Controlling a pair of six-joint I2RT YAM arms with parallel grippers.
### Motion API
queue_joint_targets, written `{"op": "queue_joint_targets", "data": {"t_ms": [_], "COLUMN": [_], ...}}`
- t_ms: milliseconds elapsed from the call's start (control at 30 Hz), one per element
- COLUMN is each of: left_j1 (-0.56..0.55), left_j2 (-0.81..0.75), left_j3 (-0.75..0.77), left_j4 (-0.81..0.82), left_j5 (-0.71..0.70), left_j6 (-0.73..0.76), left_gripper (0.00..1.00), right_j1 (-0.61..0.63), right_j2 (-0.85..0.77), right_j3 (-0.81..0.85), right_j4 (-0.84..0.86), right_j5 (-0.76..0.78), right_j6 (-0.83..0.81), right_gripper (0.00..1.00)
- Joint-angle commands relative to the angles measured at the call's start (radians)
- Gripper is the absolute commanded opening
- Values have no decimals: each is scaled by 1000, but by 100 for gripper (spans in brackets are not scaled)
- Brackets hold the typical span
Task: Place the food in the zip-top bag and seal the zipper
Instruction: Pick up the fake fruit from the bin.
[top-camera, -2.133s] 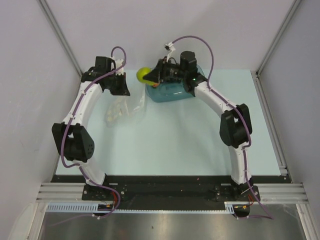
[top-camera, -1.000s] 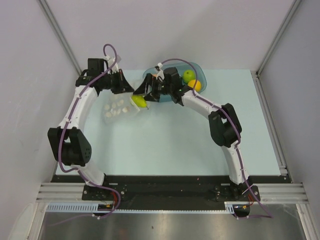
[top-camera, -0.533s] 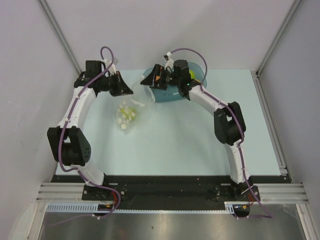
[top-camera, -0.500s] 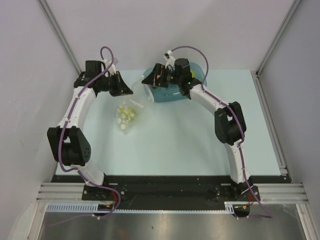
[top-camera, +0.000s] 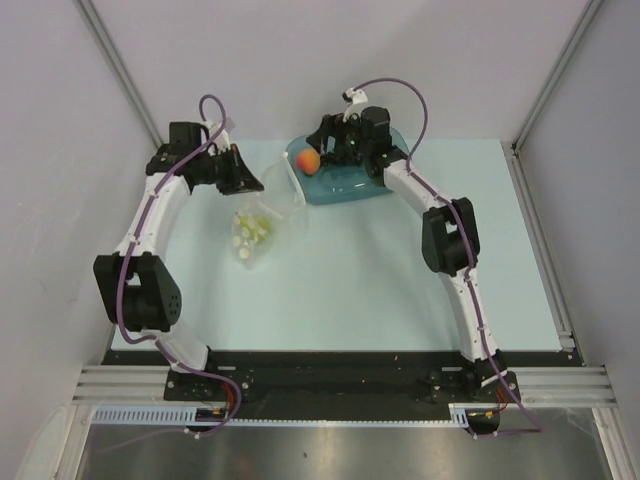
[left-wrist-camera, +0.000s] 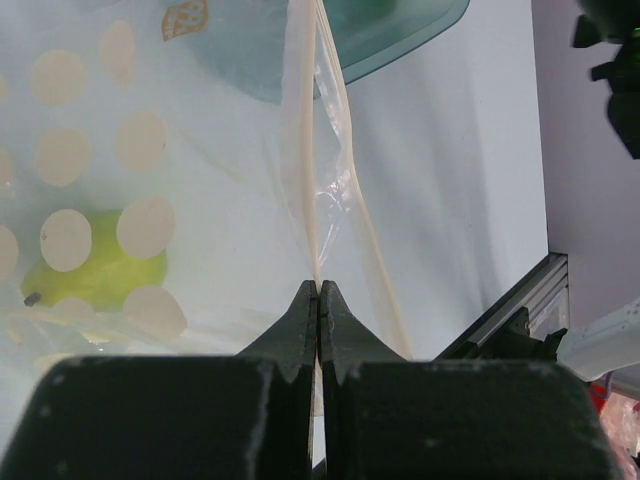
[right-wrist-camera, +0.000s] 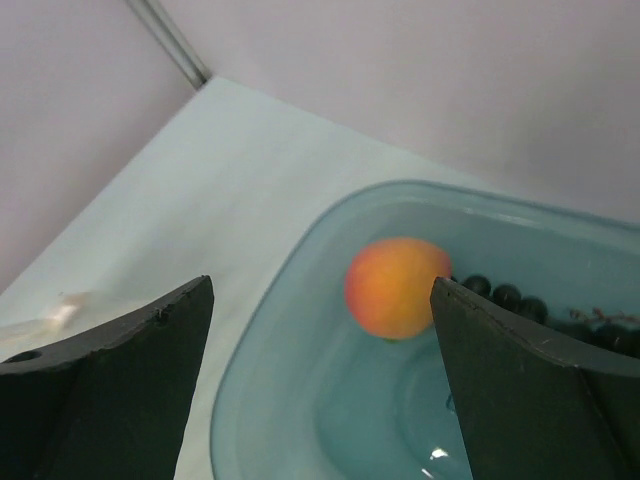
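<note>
The right gripper (right-wrist-camera: 320, 288) has swung back over the tub (right-wrist-camera: 270, 400) at the table's (top-camera: 400, 280) far edge, jaws spread above the peach (right-wrist-camera: 395, 287) and grapes (right-wrist-camera: 500, 293). The left gripper (left-wrist-camera: 318, 290) pinches the zipper (left-wrist-camera: 315, 200) of the bag (left-wrist-camera: 200, 150); the pear (left-wrist-camera: 90, 265) lies inside.

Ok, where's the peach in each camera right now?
Top external: the peach sits at the left end of the teal tub, upper middle.
Left wrist: not in it; only the tub's edge shows at the top.
Right wrist: centre, inside the tub, seen between the open fingers.
Shared landmark: the teal tub.
</note>
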Motion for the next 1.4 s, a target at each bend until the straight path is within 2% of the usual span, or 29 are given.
{"op": "queue_joint_targets", "data": {"t_ms": [0,333,800,1000,1367], "left_j1": [12,46,66,78,97], "left_j2": [7,17,39,50,62], "left_j3": [44,47,47,56,67], "left_j4": [-11,-45,-57,-61,-81], "left_j5": [-7,-15,-13,-10,-12], "left_j6": [24,43,52,53,62], "left_gripper": [0,0,0,0,0], "right_j1": [18,35,46,46,44], "right_j2": [85,194,312,398,478], "right_j3": [76,106,149,243,306], "right_j4": [51,69,114,143,201], "right_j5": [58,193,207,222,236], "right_j6": [83,155,258,307,394], "right_gripper": [94,92,91,89,92]}}
